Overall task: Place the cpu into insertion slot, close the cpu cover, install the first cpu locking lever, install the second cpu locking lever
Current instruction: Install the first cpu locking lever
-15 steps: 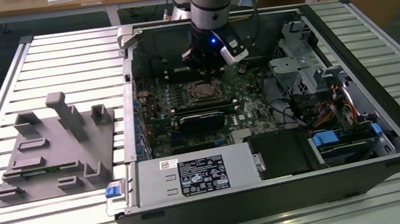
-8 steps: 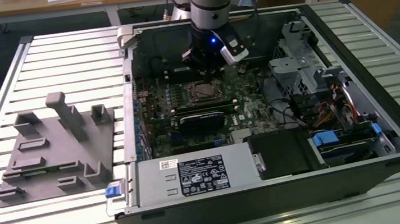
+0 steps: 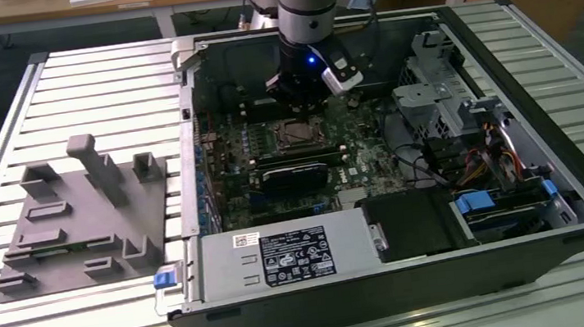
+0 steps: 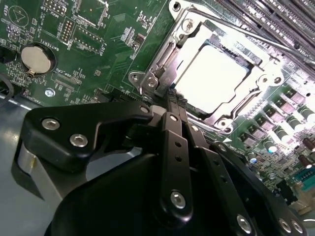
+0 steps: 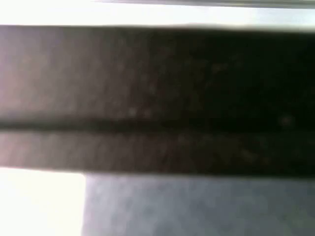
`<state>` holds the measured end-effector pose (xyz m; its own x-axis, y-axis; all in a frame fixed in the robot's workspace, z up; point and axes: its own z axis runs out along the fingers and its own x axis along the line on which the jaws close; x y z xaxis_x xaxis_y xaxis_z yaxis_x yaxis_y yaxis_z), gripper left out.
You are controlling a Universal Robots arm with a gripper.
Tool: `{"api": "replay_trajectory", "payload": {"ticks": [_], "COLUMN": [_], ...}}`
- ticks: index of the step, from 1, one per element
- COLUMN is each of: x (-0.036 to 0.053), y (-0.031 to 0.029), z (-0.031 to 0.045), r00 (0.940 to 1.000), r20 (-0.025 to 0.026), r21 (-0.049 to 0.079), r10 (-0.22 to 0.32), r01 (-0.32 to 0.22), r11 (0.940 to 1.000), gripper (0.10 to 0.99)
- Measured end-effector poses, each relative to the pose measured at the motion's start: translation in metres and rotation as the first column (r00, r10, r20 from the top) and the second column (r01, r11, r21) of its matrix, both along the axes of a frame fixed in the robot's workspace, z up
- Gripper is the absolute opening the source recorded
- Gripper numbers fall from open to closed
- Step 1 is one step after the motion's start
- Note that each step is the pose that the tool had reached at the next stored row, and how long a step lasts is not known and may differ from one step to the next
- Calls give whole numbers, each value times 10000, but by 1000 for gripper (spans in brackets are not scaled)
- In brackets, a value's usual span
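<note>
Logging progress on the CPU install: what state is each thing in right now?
cpu: seated in the socket, metal top showing.
cpu cover: closed down, framing the cpu.
gripper: fingers together, tips at the cover's edge, holding nothing visible.
computer case: lying on its side, side panel off, board exposed.
coin battery: seated in its holder.

- One open black computer tower case, lying on its side.
- One green circuit board inside it.
- One square silver-grey metal chip, seated in one silver metal socket frame.
- One round silver coin battery.
- One grey plastic fixture block beside the case.
- One black robot gripper.
</note>
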<state>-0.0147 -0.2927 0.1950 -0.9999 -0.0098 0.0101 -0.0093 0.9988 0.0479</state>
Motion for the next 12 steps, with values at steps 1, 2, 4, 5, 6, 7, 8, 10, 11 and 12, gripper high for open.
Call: {"api": "replay_trajectory", "payload": {"ticks": [1,2,4,5,6,7,8,10,11,12], "x": [0,-3,-6,-4,1,3,3,2,2,2], "y": [0,-6,-9,-6,3,7,6,4,4,4], "z": [-1,4,9,11,21,43,73,141,167,179], "r00": [10000,10000,10000,10000,10000,10000,10000,10000,10000,10000], "r20": [0,-4,-12,-8,5,17,11,6,7,6], "r21": [24,52,86,98,123,146,136,125,126,124], "r10": [0,0,-1,-2,-1,-1,-1,-1,-1,-1], "r01": [0,0,1,2,1,1,1,1,1,1], "r11": [10000,10000,10000,10000,9999,9999,9999,9999,9999,9999], "gripper": [106,106,106,106,106,106,106,106,106,106]}}
